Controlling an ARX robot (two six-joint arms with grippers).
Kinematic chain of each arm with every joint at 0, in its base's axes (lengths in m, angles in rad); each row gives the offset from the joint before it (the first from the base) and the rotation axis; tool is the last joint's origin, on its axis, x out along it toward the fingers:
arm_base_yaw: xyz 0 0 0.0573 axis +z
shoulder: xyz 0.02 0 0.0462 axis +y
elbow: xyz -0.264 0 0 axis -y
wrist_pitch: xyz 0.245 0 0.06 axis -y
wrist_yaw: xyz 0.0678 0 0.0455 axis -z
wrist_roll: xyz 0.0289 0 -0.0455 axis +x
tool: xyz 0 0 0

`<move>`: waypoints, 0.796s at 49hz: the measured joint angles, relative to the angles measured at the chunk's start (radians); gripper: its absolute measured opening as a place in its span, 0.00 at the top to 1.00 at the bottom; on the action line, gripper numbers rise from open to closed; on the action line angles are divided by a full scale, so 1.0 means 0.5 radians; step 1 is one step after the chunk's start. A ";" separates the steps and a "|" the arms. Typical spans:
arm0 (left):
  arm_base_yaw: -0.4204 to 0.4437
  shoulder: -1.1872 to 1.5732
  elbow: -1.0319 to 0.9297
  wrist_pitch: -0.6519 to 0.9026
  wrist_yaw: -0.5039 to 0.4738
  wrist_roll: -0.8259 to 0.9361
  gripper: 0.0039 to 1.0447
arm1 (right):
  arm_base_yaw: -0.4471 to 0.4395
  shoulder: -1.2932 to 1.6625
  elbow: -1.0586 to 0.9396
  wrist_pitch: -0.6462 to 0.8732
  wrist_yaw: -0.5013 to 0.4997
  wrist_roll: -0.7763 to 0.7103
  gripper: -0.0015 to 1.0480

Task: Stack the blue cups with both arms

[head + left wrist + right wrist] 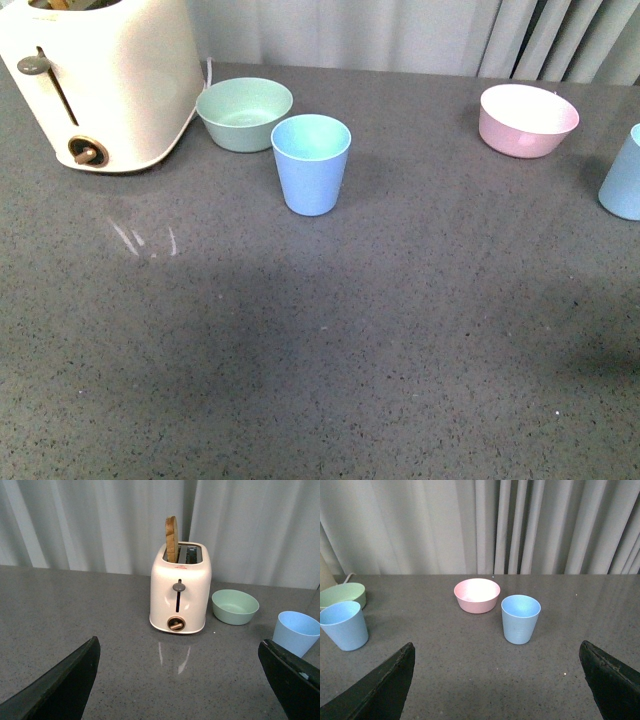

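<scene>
Two matte tapered blue cups (520,618)

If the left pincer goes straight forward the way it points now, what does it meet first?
Probably the toaster: it stands almost midway ahead of the open left pincer. The blue cup and green bowl lie off to one side. Depth is hard to judge.

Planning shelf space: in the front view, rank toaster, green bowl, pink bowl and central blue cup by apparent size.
1. toaster, largest though cropped.
2. green bowl and pink bowl look alike; blue cup is taller but narrower, so unranked.
</scene>
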 joint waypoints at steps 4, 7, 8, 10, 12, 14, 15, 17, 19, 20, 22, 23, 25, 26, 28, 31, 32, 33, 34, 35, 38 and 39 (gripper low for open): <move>0.000 0.000 0.000 0.000 0.000 0.000 0.08 | 0.000 0.000 0.000 0.000 0.000 0.000 0.09; 0.000 0.000 0.000 0.000 0.000 0.000 0.08 | 0.000 0.000 0.000 0.000 0.001 0.000 0.09; 0.000 0.000 0.000 0.000 0.000 0.000 0.08 | 0.000 0.000 0.000 0.000 0.000 0.000 0.09; 0.000 0.000 0.000 0.000 0.000 0.000 0.08 | 0.000 0.000 0.000 0.000 0.001 0.000 0.09; 0.000 0.000 0.000 0.000 0.000 0.000 0.08 | 0.000 0.000 0.000 0.000 0.001 0.000 0.09; 0.000 0.000 0.000 0.000 0.000 0.000 0.08 | 0.000 0.000 0.000 0.000 0.001 0.000 0.09; 0.000 0.000 0.000 0.000 0.000 0.000 0.08 | 0.000 0.000 0.000 0.000 0.001 0.001 0.09; 0.000 0.000 0.000 0.000 0.000 0.000 0.08 | 0.000 0.000 0.000 0.000 0.001 0.000 0.09; 0.000 0.000 0.000 0.000 0.000 0.000 0.08 | 0.000 0.000 0.000 0.000 0.001 0.000 0.09; 0.000 0.000 0.000 0.000 0.000 0.000 0.08 | 0.000 0.000 0.000 0.000 0.000 0.000 0.09; 0.000 0.000 0.000 0.000 0.000 0.000 0.08 | 0.000 0.000 0.000 0.000 0.001 0.000 0.09; 0.000 0.000 0.000 0.000 0.000 0.000 0.08 | 0.000 0.000 0.000 0.000 0.001 0.000 0.09; 0.000 0.000 0.000 0.000 0.000 0.000 0.08 | 0.000 0.000 0.000 0.000 0.001 0.000 0.09; 0.000 0.000 0.000 0.000 0.000 0.000 0.08 | 0.000 0.000 0.000 0.000 0.001 0.001 0.09; 0.000 0.000 0.000 0.000 0.000 0.000 0.08 | 0.000 0.000 0.000 0.000 0.001 0.000 0.09; 0.000 0.000 0.000 0.000 0.000 0.000 0.08 | 0.000 0.000 0.000 0.000 0.001 0.001 0.09; 0.000 0.001 0.000 -0.001 0.000 -0.001 0.08 | 0.000 0.000 0.000 0.000 0.001 0.000 0.09; 0.009 0.060 0.039 -0.117 0.046 -0.053 0.08 | 0.000 0.000 0.000 0.000 0.001 0.000 0.09; 0.009 0.088 0.068 -0.192 0.076 -0.098 0.08 | 0.000 0.000 0.000 0.000 0.000 0.000 0.09; 0.005 0.167 0.132 -0.358 0.114 -0.172 0.08 | 0.000 0.000 0.000 0.000 0.002 0.000 0.09; -0.032 0.455 0.303 -0.673 0.123 -0.345 0.08 | 0.000 0.000 0.000 0.000 0.000 0.000 0.09; -0.050 0.567 0.350 -0.742 0.123 -0.430 0.08 | 0.000 0.000 0.000 0.000 0.000 0.000 0.09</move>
